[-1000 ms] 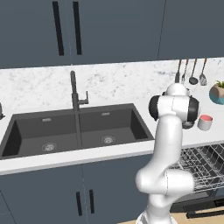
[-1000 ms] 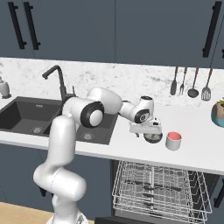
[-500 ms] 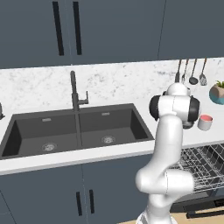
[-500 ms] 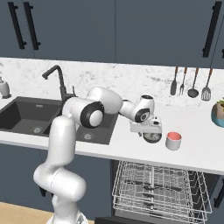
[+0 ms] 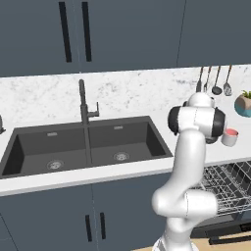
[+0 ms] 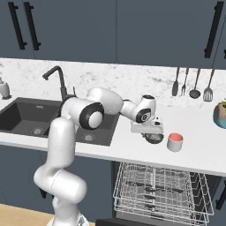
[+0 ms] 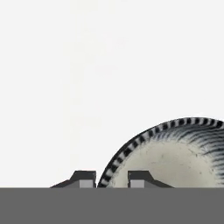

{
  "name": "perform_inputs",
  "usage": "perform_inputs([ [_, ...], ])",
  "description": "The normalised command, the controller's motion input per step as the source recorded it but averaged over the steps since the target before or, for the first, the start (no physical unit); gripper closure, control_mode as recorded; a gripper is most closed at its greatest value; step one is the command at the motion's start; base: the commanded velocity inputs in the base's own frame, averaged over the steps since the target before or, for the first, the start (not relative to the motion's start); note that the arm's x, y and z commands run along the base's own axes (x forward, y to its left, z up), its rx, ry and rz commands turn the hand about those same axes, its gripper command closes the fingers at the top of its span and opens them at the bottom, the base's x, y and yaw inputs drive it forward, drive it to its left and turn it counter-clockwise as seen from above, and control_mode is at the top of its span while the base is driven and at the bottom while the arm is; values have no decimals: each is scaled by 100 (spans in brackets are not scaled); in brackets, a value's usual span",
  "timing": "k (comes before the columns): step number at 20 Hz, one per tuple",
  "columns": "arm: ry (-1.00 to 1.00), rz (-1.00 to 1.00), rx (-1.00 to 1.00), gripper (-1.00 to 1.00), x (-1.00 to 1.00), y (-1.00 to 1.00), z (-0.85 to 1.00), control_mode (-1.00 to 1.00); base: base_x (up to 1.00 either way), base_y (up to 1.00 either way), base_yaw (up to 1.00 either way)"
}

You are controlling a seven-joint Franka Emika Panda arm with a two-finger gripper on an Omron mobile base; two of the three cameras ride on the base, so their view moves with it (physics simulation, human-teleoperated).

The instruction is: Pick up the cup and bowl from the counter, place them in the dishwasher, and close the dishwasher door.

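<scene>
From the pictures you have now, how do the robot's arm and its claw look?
The arm has smooth, rounded white segments with dark round joint caps. The claw hangs from a flat white hand block; its two small finger tips are dark with lighter grey pads. I see no cables or markings.

Left base view: from behind the arm's left, facing forward and down over the sink (image 5: 88, 147) and counter (image 5: 44, 182).
Right base view: from behind its right, same direction, similarly far back.
Shared: sink, counter, cup (image 5: 229, 137), dishwasher (image 6: 161, 192) rack.
Hand view: very close, looking down on the counter and the bowl (image 7: 175, 157) rim.
</scene>
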Motion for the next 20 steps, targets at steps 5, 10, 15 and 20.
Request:
perform_inputs([
  [5, -14, 14, 0, 100, -65, 47, 0, -100, 0, 0, 0],
  [10, -12, 18, 0, 100, -95, 58, 0, -100, 0, 0, 0],
  [15, -12, 11, 0, 100, -100, 24, 0, -100, 0, 0, 0],
  [20, -11, 1, 0, 100, -100, 1, 0, -100, 0, 0, 0],
])
